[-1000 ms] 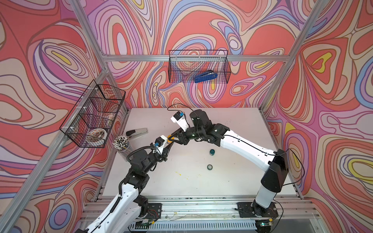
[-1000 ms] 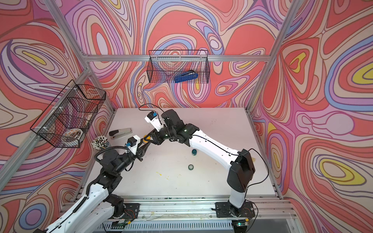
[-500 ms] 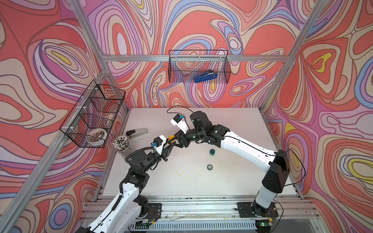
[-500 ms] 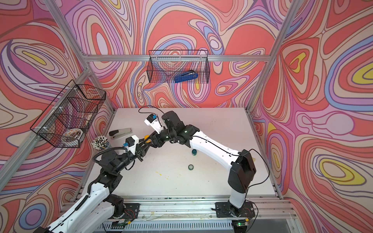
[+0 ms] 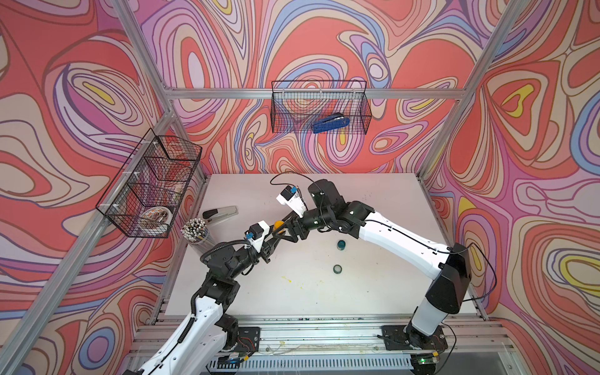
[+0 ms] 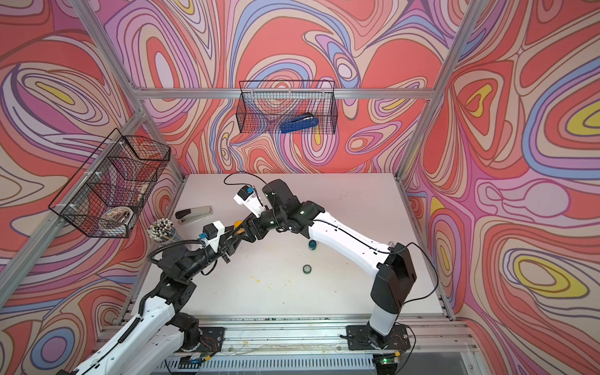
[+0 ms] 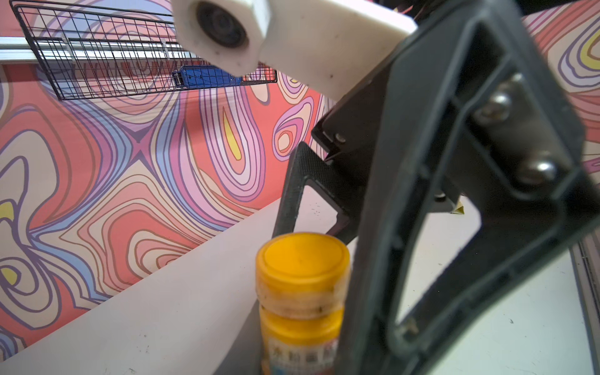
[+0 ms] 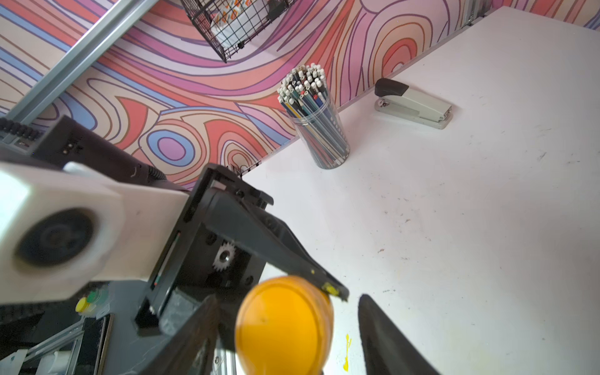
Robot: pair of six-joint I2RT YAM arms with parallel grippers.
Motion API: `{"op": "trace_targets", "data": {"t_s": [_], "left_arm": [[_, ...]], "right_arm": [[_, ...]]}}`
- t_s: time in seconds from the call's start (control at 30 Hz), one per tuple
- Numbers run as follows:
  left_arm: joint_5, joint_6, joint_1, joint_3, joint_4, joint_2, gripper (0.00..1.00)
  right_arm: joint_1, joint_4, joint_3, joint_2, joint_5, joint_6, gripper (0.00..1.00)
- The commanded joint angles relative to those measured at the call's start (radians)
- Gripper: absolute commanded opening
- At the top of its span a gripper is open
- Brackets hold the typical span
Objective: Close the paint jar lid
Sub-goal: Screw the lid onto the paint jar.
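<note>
In both top views the lower middle of the table (image 5: 308, 298) lies bare, and there I can pass. Right of the centre a teal jar (image 5: 341, 244) and a teal lid (image 5: 337, 268) stand in my way. At the left edge the pencil cup (image 5: 194, 231) and the grey stapler (image 5: 220, 214) narrow the room. In the centre my left gripper (image 5: 275, 234) and right gripper (image 5: 285, 229) crowd the yellow paint jar (image 5: 278, 224).

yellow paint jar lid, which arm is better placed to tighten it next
Probably right: the right gripper, open, straddles the round yellow plastic lid; the left gripper is shut on the yellow paint jar.
</note>
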Motion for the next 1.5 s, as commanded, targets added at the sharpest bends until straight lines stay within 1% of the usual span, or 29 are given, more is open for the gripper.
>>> {"op": "trace_targets", "data": {"t_s": [0.0,0.17,0.3,0.47,0.6,0.67,0.8,0.93,1.17,1.47], "left_arm": [[-0.003,0.032,0.004,0.054,-0.009,-0.04,0.25],[0.01,0.041,0.005,0.068,-0.078,-0.042,0.25],[0.053,0.034,0.007,0.083,-0.12,-0.025,0.25],[0.079,0.026,0.008,0.078,-0.12,-0.02,0.25],[0.147,0.014,0.009,0.083,-0.127,-0.008,0.25],[0.183,0.009,0.01,0.086,-0.128,-0.004,0.25],[0.263,-0.004,0.012,0.101,-0.137,0.016,0.25],[0.271,-0.011,0.011,0.101,-0.13,0.018,0.25],[0.265,-0.002,0.012,0.103,-0.135,0.018,0.25],[0.259,-0.001,0.012,0.103,-0.131,0.022,0.25]], "right_arm": [[-0.025,-0.109,-0.027,-0.032,-0.01,-0.058,0.69],[-0.036,-0.147,-0.02,-0.072,-0.016,-0.123,0.68],[-0.049,-0.163,-0.009,-0.099,-0.018,-0.162,0.66],[-0.06,-0.211,0.019,-0.117,-0.002,-0.232,0.64],[-0.059,-0.234,0.043,-0.131,0.017,-0.306,0.6],[-0.06,-0.258,0.068,-0.129,0.006,-0.359,0.57],[-0.059,-0.284,0.112,-0.107,-0.018,-0.416,0.53],[-0.059,-0.333,0.184,-0.047,-0.05,-0.438,0.51],[-0.059,-0.362,0.229,-0.004,-0.118,-0.441,0.51],[-0.047,-0.417,0.276,0.035,-0.133,-0.463,0.52]]}}
